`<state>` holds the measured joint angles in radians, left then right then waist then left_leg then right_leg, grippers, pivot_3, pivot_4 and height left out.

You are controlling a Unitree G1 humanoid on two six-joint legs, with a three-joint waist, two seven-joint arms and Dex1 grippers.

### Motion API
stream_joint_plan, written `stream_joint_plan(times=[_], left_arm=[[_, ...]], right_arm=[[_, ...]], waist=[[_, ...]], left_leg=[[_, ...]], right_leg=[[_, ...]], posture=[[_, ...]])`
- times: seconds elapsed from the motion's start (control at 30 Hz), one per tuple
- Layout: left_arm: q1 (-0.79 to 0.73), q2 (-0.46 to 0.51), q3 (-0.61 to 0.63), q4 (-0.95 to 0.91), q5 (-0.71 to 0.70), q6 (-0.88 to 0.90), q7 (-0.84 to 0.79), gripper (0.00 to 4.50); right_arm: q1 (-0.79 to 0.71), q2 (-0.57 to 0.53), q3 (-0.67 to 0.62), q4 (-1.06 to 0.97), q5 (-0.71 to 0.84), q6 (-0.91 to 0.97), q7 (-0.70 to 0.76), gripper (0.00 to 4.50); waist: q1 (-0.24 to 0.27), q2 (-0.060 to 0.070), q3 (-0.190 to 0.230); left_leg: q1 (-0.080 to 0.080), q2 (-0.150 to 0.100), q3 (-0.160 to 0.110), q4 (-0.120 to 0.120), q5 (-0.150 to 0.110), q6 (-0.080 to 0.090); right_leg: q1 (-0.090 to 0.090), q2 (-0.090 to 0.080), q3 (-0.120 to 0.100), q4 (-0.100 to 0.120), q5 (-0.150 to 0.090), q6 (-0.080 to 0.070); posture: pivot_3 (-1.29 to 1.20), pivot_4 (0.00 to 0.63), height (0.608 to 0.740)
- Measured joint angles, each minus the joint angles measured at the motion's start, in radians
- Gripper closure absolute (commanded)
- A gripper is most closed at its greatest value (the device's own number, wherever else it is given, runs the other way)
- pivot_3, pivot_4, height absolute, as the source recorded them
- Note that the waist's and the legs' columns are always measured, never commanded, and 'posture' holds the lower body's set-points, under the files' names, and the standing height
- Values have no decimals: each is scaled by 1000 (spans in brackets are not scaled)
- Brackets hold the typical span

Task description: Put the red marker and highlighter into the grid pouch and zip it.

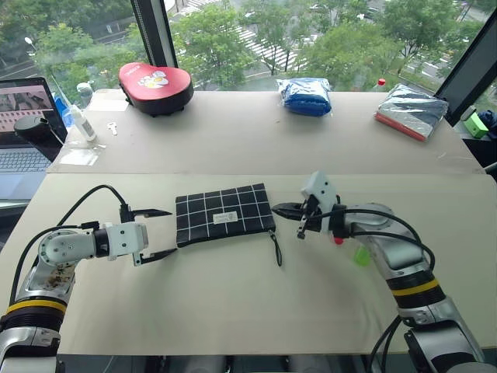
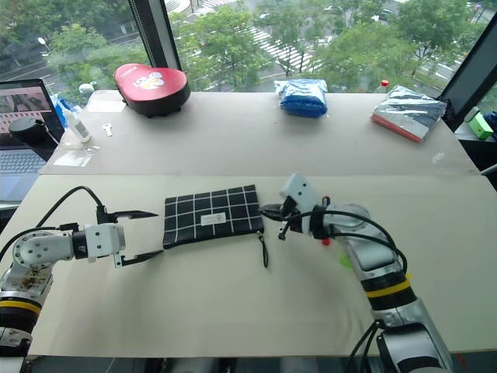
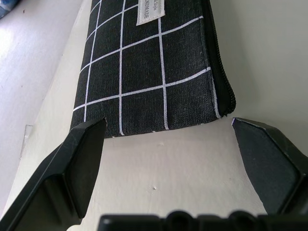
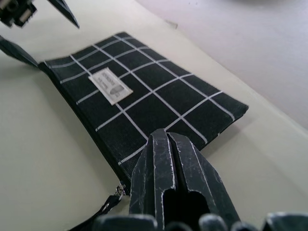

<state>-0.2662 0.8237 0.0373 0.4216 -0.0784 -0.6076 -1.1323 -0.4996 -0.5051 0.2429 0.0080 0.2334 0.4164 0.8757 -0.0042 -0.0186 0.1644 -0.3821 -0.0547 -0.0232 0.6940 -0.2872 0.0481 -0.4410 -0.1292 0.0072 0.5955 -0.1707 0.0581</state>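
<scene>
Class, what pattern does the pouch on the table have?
Black fabric with white grid lines on the grid pouch, clearest in the left wrist view.

Pouch: the grid pouch [image 1: 224, 214] lies flat on the near surface [image 1: 233, 303], about midway between the two hands.
Strap: the zipper strap [image 1: 276, 246] trails from the pouch's right end toward the near edge.
Left hand: the left hand [image 1: 155, 233] sits just left of the pouch's left end, its open fingers just short of that end.
Right hand: the right hand [image 1: 281, 208] sits just right of the pouch's right end.
Far surface: a rounded case [image 1: 156, 86] at back left, a wrapped bundle [image 1: 304, 96] behind the pouch, a flat packet [image 1: 411, 111] at back right.
Far left: a laptop [image 1: 23, 128] beside the surface.
</scene>
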Motion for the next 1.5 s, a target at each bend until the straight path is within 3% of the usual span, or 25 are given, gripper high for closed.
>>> stream_joint_plan(times=[0.43,0.8,1.2,1.5], left_arm=[[-18,-9,-34,0,-3,0,15,0],[-28,-9,-48,38,-4,-81,10,0],[-97,-32,-97,230,63,-421,88,0],[-251,-32,-147,483,274,-664,297,0]], right_arm=[[-91,84,80,100,-136,-17,-12,4480],[-100,61,114,105,-196,-85,40,4480],[-101,68,108,119,-208,-111,63,4480],[-80,67,96,110,-204,-110,83,4480]], waist=[[-10,0,0],[-11,0,0],[-6,1,-1],[-2,1,-1]], left_leg=[[1,0,0,0,2,-3],[1,0,0,0,2,-3],[4,-1,0,0,2,-3],[9,0,0,1,3,-3]], right_leg=[[0,1,-1,1,0,0],[0,1,-1,1,0,0],[3,1,-2,1,0,0],[4,1,-5,8,2,-3]], posture=[[0,150,740],[0,150,740],[0,150,740],[0,150,740]])
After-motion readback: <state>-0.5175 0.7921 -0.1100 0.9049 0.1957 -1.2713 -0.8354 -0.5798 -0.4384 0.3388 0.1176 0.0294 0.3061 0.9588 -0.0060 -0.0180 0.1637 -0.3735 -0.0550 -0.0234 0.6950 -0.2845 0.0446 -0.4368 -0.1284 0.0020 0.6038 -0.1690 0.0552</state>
